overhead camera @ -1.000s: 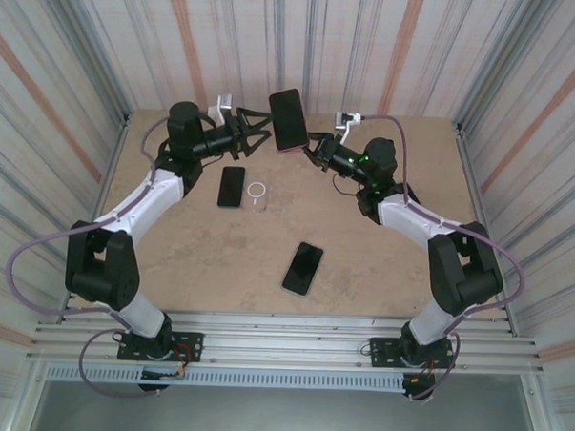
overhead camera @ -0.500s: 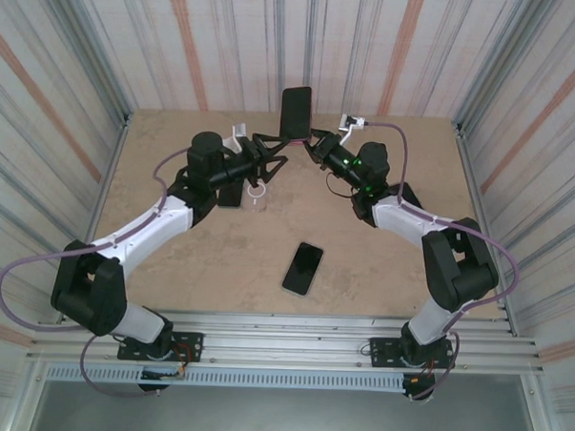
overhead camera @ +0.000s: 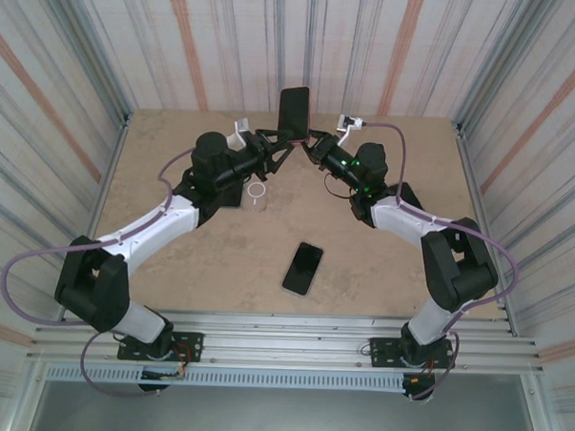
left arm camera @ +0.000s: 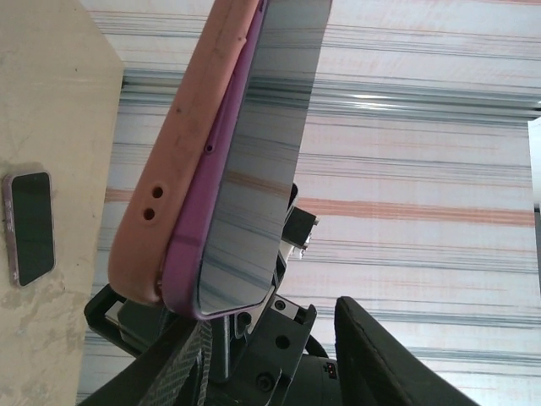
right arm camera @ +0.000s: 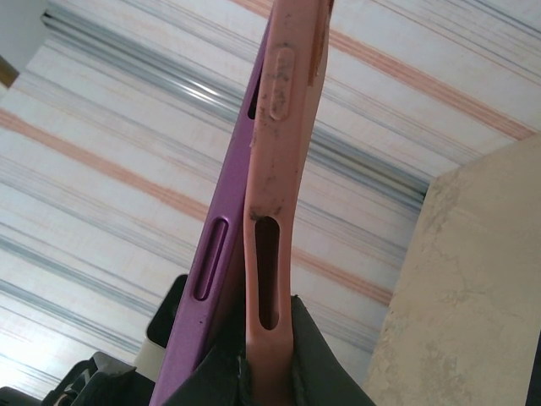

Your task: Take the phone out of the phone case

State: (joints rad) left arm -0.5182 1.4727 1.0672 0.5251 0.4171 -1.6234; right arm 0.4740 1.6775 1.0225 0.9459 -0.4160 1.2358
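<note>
Done: The case (left arm camera: 173, 161) is lifted clear of the table (overhead camera: 171, 258) and stands upright in the air, above and beyond the white ring (overhead camera: 257, 190). One long side of the pink shell is splayed away from the purple phone (left arm camera: 262, 144), so I judge the peel well along.
To do: The phone is out of the case along most of its length. It has yet to be pushed or pulled fully free, and the two parts have yet to be separated. I judge the task well past halfway.
Table: A spare dark phone (overhead camera: 303, 268) lies flat on the near side of the ring, well apart from the work.
Case: Held on end above the ring, with a narrow seam open between shell and phone on the side seen in both wrist views.
Phone: Mostly out of the case above the ring, glass facing the left arm's side, its lower corner standing proud of the shell.
Right gripper (right arm camera: 254, 364): Clamped tight on the lower edge of the case, beyond the ring. Its fingers pinch the pink shell, not the phone.
Left gripper (left arm camera: 270, 355): Jaws partly apart, straddling the lower end of case and phone from the opposite side. A gap shows beside one finger, and no firm grip can be seen.
</note>
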